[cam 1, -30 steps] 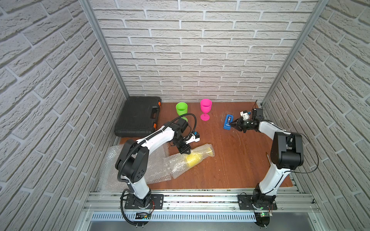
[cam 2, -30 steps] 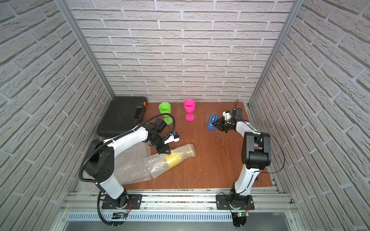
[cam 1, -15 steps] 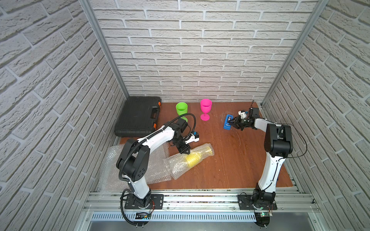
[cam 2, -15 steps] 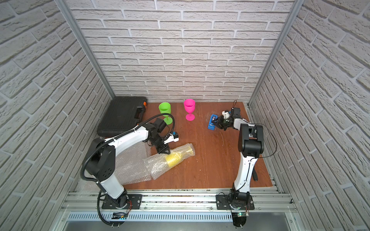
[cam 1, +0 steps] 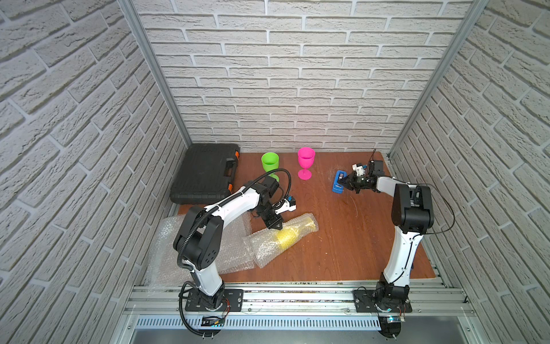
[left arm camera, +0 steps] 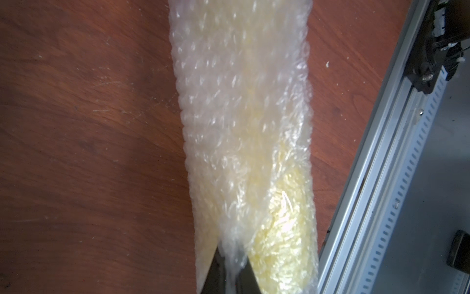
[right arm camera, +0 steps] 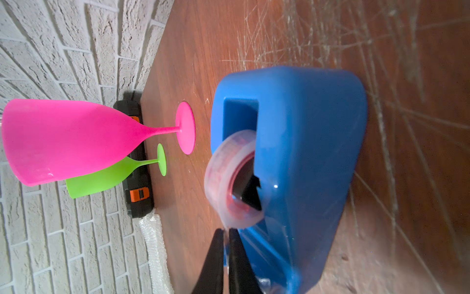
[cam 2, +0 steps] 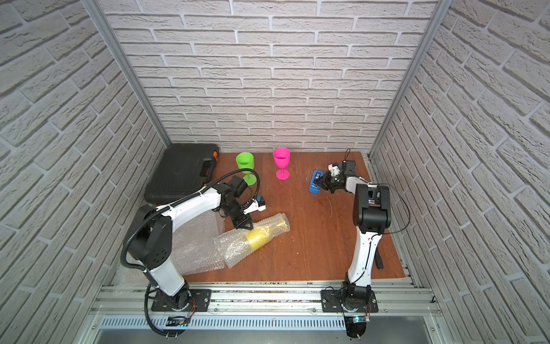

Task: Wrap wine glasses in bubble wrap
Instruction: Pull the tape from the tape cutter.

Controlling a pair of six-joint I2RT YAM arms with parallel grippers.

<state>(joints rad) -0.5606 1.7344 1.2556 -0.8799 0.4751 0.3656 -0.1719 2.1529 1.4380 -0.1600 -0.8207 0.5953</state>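
Bubble wrap (left arm camera: 241, 114) is pinched in your left gripper (left arm camera: 232, 259); your right gripper (right arm camera: 225, 233) is closed, seemingly on the tape (right arm camera: 223, 157).

Three goblets: a yellow goblet (cam 1: 287, 238), a green goblet (cam 1: 270, 162) and a pink goblet (cam 1: 306, 156). Two bubble wrap sheets show: a rolled sheet (cam 1: 265, 248) and a flat sheet (cam 1: 169, 235), which may be more than one layer. One dispenser (cam 1: 338, 184) with one tape roll (right arm camera: 229, 178). One case (cam 1: 205, 175). Two arms: left arm (cam 1: 235, 202), right arm (cam 1: 401, 253).
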